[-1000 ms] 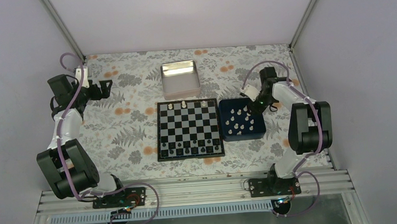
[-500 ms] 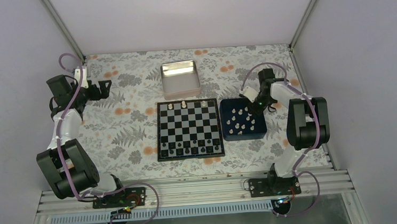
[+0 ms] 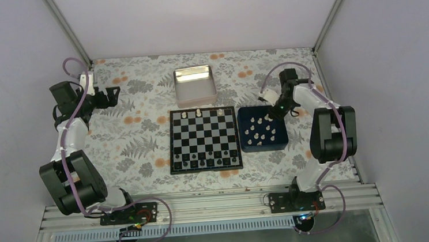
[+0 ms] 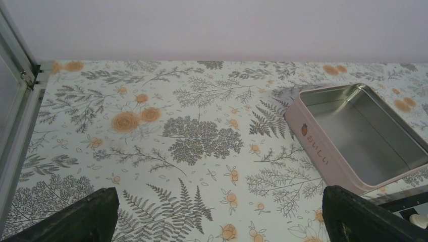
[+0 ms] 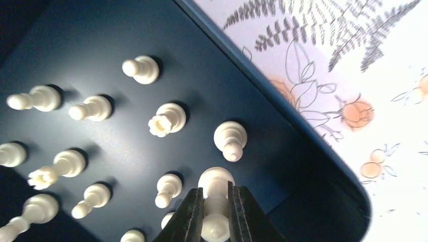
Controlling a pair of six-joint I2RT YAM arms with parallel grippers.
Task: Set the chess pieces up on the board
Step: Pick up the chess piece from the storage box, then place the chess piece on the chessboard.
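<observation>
Two arms stood at the table, and we found them in very different states. Our right gripper [image 5: 216,200] was down in the dark blue tray [image 5: 282,108], its fingers [image 5: 191,214] drawn narrow and pinched on the stem of one cream piece [image 5: 216,179], whose wider end showed just beyond the fingertips. We could not tell whether that piece rested on the tray floor or hung just off it. Around it the other loose chess pieces [image 5: 169,118] stood scattered over the tray floor, apart from one another, and the nearest were just beside the gripped one. From above we saw the tray lying just beside the right edge of the board [image 3: 204,139], with the right gripper over the tray's far right part. The board lay flat in the middle of the floral tablecloth [image 3: 139,144]. A few cream figures stood on its far row and a line of small dark pieces [image 3: 204,163] ran along its near row. A shiny metal tin [image 3: 196,101] sat just beyond the board's far edge. Our left gripper [image 3: 115,94] hovered well to the left of the board over bare cloth, its jaws spread wide with nothing between them, and in its wrist view the tin lay off to the right.
</observation>
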